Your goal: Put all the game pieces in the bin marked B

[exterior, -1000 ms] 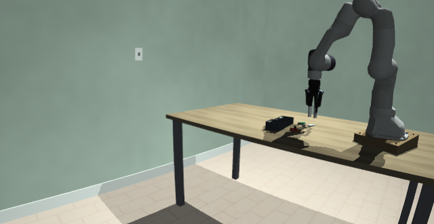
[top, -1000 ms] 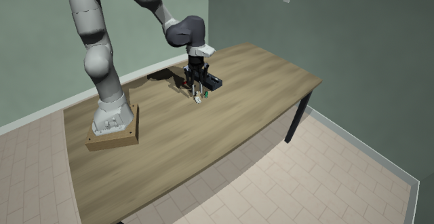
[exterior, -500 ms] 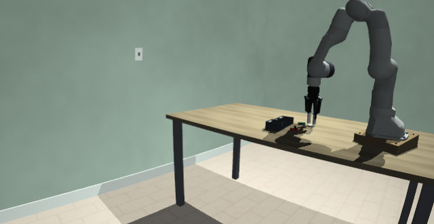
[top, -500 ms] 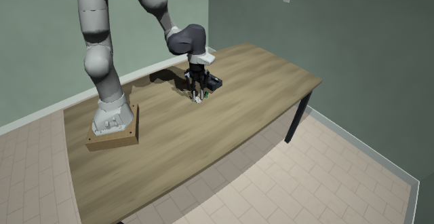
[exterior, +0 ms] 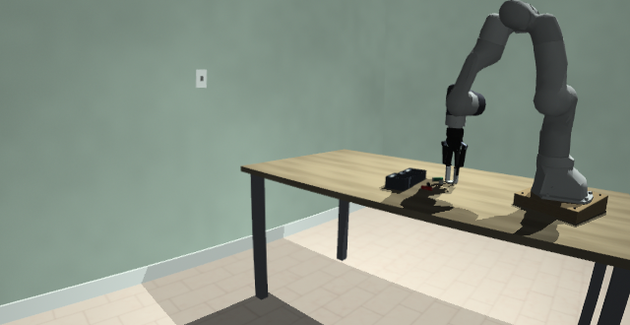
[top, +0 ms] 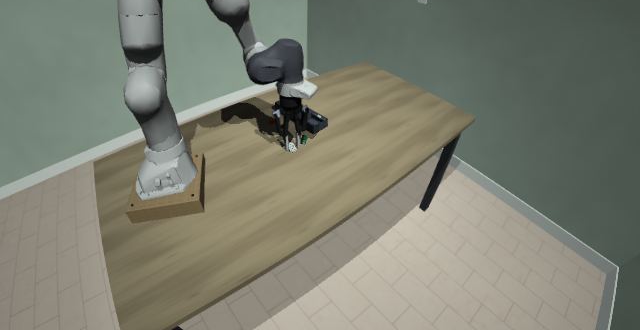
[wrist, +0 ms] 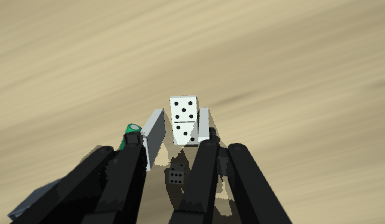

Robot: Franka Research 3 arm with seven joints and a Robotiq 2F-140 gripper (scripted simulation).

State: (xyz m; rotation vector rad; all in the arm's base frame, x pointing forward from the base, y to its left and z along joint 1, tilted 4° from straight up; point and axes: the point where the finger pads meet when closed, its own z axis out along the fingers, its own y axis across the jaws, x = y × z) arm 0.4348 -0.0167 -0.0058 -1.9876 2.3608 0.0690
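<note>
A white domino (wrist: 184,120) (top: 291,147) with black pips lies flat on the wooden table (top: 350,135). My gripper (wrist: 182,120) (top: 292,141) (exterior: 451,181) is down at the table with its two finger pads on either side of the domino. The pads stand partly apart, with a gap to the domino on the left side, so it is open around it. A small dark die (wrist: 176,176) lies on the table behind the domino, between the fingers' shadows. The dark bin block (top: 316,122) (exterior: 405,178) stands just beyond the gripper; its letters cannot be read.
A small green object (wrist: 130,131) (top: 303,140) (exterior: 436,179) lies right beside the left finger. A small red object (exterior: 427,187) lies near the bins. A corner of a bin (wrist: 30,202) shows at the wrist view's lower left. The arm's base (top: 165,190) stands at the table's left.
</note>
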